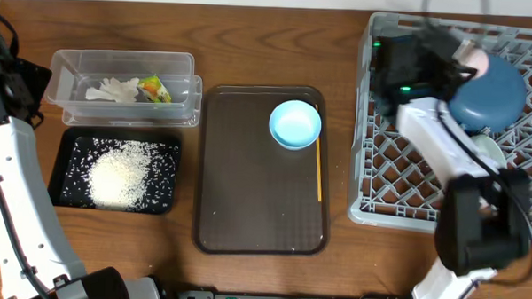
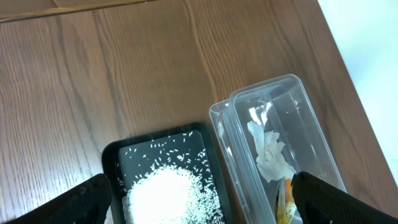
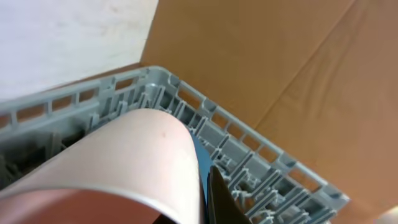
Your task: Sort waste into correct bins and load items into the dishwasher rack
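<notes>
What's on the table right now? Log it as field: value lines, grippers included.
left gripper: open, empty, above the bins
right gripper: shut on pink cup, over dishwasher rack
clear tub: tissue, wrapper
black tray: rice
rack contents: dark-blue plate
brown tray: light-blue dish

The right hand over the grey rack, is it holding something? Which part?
Yes. The right hand pinches the small pink cup by its thin wall at the rim, above the dishwasher rack. The left hand holds nothing.
</notes>
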`<move>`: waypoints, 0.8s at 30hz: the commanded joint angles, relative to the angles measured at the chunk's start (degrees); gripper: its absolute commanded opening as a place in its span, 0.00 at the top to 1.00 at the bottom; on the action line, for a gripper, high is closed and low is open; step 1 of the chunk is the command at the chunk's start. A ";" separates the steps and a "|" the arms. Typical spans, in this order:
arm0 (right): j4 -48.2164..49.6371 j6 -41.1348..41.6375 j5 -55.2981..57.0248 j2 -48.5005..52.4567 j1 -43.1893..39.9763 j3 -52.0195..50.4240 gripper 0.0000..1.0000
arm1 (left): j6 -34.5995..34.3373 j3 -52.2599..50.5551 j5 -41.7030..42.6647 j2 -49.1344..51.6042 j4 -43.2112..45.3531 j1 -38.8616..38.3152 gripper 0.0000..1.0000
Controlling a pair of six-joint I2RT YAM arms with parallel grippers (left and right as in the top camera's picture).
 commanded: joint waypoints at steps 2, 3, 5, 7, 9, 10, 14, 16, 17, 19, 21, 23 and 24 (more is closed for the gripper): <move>2.16 -12.48 9.07 5.40 0.44 0.66 0.99 | -0.13 0.04 -0.76 0.20 -0.09 0.13 0.05; 2.16 -12.59 9.07 6.45 0.46 0.66 0.97 | -0.13 0.04 -0.74 0.20 -0.09 0.13 0.05; 2.12 -12.57 9.07 6.82 0.48 0.63 0.92 | -0.13 0.04 -0.74 0.20 -0.09 0.13 0.05; 2.47 -12.59 9.07 6.73 0.81 0.63 0.88 | -0.13 0.04 -0.76 0.20 -0.09 0.13 0.05; 2.43 -13.29 9.07 6.47 1.51 0.63 0.87 | -0.13 0.04 -0.76 0.20 -0.09 0.13 0.05; 2.45 -13.70 9.07 6.47 1.90 0.63 0.87 | -0.13 0.04 -0.76 0.20 -0.09 0.13 0.05; 2.40 -13.68 9.07 6.47 3.54 0.63 0.75 | -0.13 0.04 -0.76 0.20 -0.09 0.13 0.05; 2.45 -13.68 9.05 6.29 4.17 0.63 0.52 | -0.11 0.04 -0.76 0.20 -0.09 0.13 0.05; 2.51 -13.68 9.05 6.16 4.35 0.63 0.41 | -0.13 0.04 -0.74 0.20 -0.09 0.13 0.05; 2.82 -13.66 9.03 5.64 4.79 0.63 0.30 | -0.13 0.04 -0.76 0.20 -0.09 0.13 0.05; 3.98 -13.73 8.66 4.46 5.38 0.66 0.21 | -0.13 0.04 -0.74 0.20 -0.09 0.13 0.05; 4.42 -15.34 6.75 2.51 6.12 0.66 0.16 | -0.13 0.04 -0.74 0.20 -0.09 0.13 0.05; 4.39 -16.02 5.60 0.98 6.58 0.66 0.14 | -0.13 0.04 -0.74 0.20 -0.09 0.13 0.05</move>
